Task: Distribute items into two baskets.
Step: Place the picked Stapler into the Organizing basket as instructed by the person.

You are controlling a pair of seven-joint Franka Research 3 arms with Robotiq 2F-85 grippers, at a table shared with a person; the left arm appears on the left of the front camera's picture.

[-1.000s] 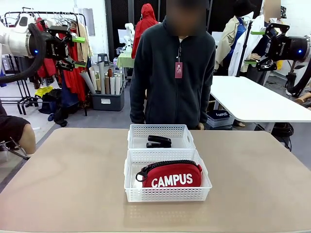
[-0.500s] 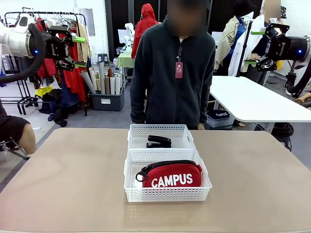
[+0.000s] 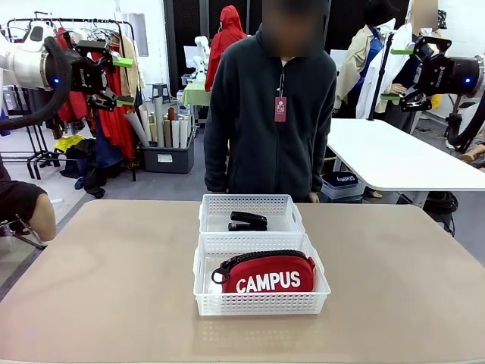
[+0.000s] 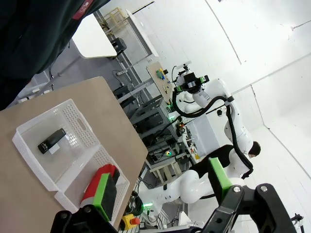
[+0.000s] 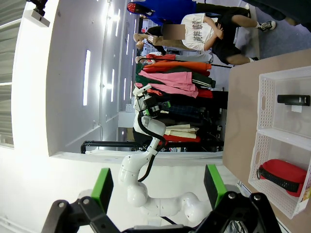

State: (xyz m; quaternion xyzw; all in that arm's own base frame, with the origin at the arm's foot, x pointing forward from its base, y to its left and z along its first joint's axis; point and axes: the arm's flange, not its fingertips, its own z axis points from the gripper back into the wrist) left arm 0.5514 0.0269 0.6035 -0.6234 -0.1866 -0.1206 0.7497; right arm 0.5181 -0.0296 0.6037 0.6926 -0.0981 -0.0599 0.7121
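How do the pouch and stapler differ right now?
The red pouch is soft fabric with white CAMPUS lettering; the stapler is plain black and hard. The pouch nearly fills the near basket; the smaller stapler leaves most of the far basket free. Shared: each lies alone in its basket, ungripped.

I see a tan table (image 3: 98, 288) across my foreground. A person in a dark zip jacket (image 3: 270, 114) stands at its far edge, wearing a pink tag (image 3: 280, 109) at the chest. Behind, on my left, a clothes rack (image 3: 114, 91) stands beside a grey bin (image 3: 167, 155) holding rolled tubes. A white table (image 3: 394, 155) stands at right.
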